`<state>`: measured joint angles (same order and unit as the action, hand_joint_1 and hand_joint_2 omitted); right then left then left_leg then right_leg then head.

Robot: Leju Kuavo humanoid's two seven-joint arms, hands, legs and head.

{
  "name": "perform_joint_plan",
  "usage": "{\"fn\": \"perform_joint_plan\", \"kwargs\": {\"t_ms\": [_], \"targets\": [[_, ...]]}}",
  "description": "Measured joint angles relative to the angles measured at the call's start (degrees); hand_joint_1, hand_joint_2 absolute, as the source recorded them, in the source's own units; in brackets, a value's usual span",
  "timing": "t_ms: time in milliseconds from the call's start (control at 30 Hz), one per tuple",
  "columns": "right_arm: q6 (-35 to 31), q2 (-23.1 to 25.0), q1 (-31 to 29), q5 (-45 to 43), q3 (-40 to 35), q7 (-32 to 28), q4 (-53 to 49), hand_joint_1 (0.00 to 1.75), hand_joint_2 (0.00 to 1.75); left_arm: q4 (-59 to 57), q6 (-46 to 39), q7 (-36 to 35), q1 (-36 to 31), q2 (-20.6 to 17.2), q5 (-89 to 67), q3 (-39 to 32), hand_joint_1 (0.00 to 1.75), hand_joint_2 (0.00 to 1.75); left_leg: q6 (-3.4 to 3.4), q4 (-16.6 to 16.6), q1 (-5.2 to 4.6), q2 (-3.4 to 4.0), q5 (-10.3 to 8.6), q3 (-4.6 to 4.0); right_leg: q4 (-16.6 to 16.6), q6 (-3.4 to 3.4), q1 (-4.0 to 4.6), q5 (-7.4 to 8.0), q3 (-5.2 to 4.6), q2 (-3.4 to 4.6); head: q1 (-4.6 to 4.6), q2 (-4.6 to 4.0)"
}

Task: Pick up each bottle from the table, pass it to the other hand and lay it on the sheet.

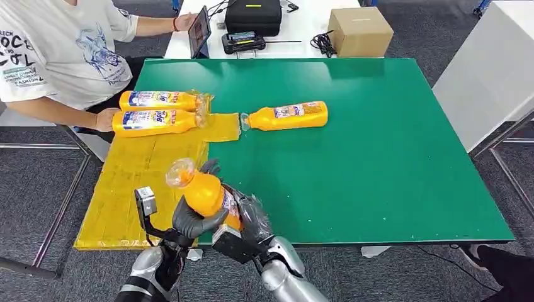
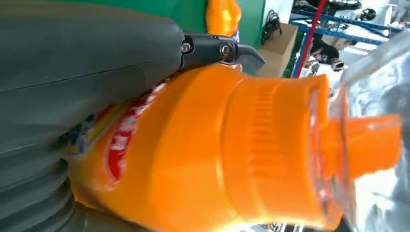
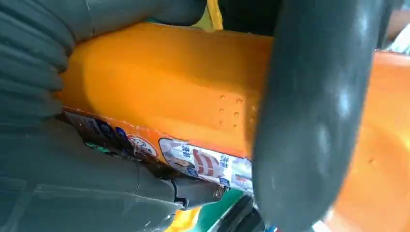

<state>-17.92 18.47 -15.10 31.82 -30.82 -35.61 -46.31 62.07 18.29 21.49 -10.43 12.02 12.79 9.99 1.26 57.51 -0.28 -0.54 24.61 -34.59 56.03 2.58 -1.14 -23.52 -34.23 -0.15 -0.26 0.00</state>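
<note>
The right robot hand grips one orange bottle [image 1: 204,192] above the near edge of the green counter [image 1: 378,157]. Left robot hand [image 1: 192,220]: fingers open beside the bottle body. Right robot hand [image 1: 252,217]: closed around the base end of the same bottle. The bottle is tilted, with its clear cap [image 1: 180,172] pointing up and toward the yellow sheet [image 1: 138,182].

Left wrist view: the orange shoulder and ribbed collar of the held bottle [image 2: 232,154] lie directly against the grey hand cover. Right wrist view: a dark finger [image 3: 314,111] crosses the orange body, with the printed label [image 3: 203,164] beneath it.

Two bottles [image 1: 157,99] [image 1: 154,121] lie side by side on the far end of the sheet, caps pointing right. A fourth bottle [image 1: 286,116] lies on the bare counter just beside the sheet's corner, cap toward the sheet.

A person in a white printed shirt [image 1: 60,50] sits at the far left, one hand [image 1: 104,119] touching the nearer of the two laid bottles.
</note>
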Motion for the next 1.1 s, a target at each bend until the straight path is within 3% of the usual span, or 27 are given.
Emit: {"fn": "perform_joint_plan", "kwargs": {"t_ms": [300, 333, 367, 700, 733, 767, 900, 933, 967, 1000, 1033, 1100], "targets": [[1.3, 0.0, -1.2, -0.2, -1.4, 0.1, 2.7, 1.75, 1.75, -1.4, 0.2, 0.0, 0.0, -0.5, 1.0, -0.1, 0.02, 1.75, 0.0, 0.0, 0.0, 0.0, 0.0, 0.0, 0.0, 0.0, 0.0, 0.0, -0.01, 0.0, 0.0, 0.0], [1.4, 0.0, -1.4, -0.2, -1.5, 0.2, 2.9, 1.75, 1.75, -1.5, 0.2, 0.0, 0.0, -0.5, 1.0, -0.1, 1.61, 1.75, 0.0, 0.0, 0.0, 0.01, 0.0, 0.0, 0.0, 0.0, 0.0, 0.0, -0.01, 0.0, 0.02, 0.0], [1.5, 0.0, -1.5, -0.2, -1.7, 0.3, 3.1, 1.75, 1.75, -1.7, 0.2, 0.1, 0.0, -0.5, 1.2, -0.2, 1.75, 1.75, 0.0, 0.0, 0.0, 0.01, 0.0, 0.0, 0.0, 0.0, 0.0, 0.0, -0.01, 0.0, 0.02, 0.0], [-2.0, 0.0, -2.2, 0.1, -2.1, 1.1, 4.4, 1.69, 1.75, -1.5, 0.3, 0.4, 0.1, -0.6, 2.9, -0.7, 1.75, 1.75, 0.0, 0.0, 0.0, 0.0, 0.0, 0.0, 0.0, 0.0, 0.0, 0.0, -0.01, 0.0, 0.02, 0.0], [-2.4, 0.0, -2.2, 0.1, -2.1, 1.3, 4.4, 1.57, 1.75, -1.3, 0.2, 0.4, 0.1, -0.6, 3.0, -0.7, 1.75, 1.75, 0.0, 0.0, 0.0, 0.0, 0.0, 0.0, 0.0, 0.0, 0.0, 0.0, -0.01, 0.0, 0.0, 0.0], [-2.8, 0.0, -2.3, 0.2, -2.1, 1.5, 4.4, 1.33, 1.75, -1.2, 0.2, 0.4, 0.2, -0.6, 3.1, -0.8, 1.75, 1.75, 0.0, 0.0, 0.0, 0.0, 0.0, 0.0, 0.0, 0.0, 0.0, 0.0, -0.01, 0.0, 0.02, 0.0], [-5.0, 0.0, -2.4, 1.2, -2.1, 2.6, 4.2, 1.33, 1.75, -0.4, -0.1, 0.3, 0.3, -0.6, 3.8, -1.0, 1.75, 1.75, 0.0, 0.0, 0.0, 0.01, 0.0, 0.0, 0.0, 0.0, 0.0, 0.0, -0.01, 0.0, 0.0, 0.0], [-5.4, 0.0, -2.4, 1.4, -2.1, 2.8, 4.1, 0.14, 1.75, -0.3, -0.1, 0.3, 0.3, -0.6, 4.0, -1.0, 1.75, 1.75, 0.0, 0.0, 0.0, 0.0, 0.0, 0.0, 0.0, 0.0, 0.0, 0.0, -0.01, 0.0, 0.02, 0.0], [-5.7, 0.0, -2.4, 1.6, -2.1, 3.0, 4.1, 0.0, 1.75, -0.1, -0.2, 0.3, 0.4, -0.5, 4.1, -1.0, 1.75, 1.75, 0.0, 0.0, 0.0, 0.0, 0.0, 0.0, 0.0, 0.0, 0.0, 0.0, -0.01, 0.0, 0.02, 0.0], [-5.9, 0.0, -2.5, 1.6, -2.1, 3.1, 4.1, 0.0, 1.75, 0.0, -0.2, 0.3, 0.4, -0.5, 4.1, -1.1, 1.75, 1.75, 0.0, 0.0, 0.0, 0.0, 0.0, 0.01, 0.0, 0.0, 0.0, 0.0, -0.01, 0.0, 0.0, 0.0], [-6.0, 0.0, -2.6, 1.7, -2.2, 3.2, 4.0, 0.0, 0.0, 0.2, -0.3, 0.3, 0.4, -0.5, 4.1, -1.1, 1.75, 1.75, 0.0, 0.0, 0.0, 0.0, 0.0, 0.0, 0.0, 0.0, 0.0, 0.0, 0.0, 0.0, 0.0, 0.0], [-7.1, 0.0, -2.6, 2.0, -2.2, 4.0, 3.9, 0.0, 0.0, 0.6, -0.8, 0.3, 0.4, -0.4, 4.2, -1.1, 1.75, 1.75, 0.0, 0.0, 0.0, 0.0, 0.0, 0.0, 0.0, 0.0, 0.0, 0.0, 0.0, 0.0, 0.0, 0.0]]}}
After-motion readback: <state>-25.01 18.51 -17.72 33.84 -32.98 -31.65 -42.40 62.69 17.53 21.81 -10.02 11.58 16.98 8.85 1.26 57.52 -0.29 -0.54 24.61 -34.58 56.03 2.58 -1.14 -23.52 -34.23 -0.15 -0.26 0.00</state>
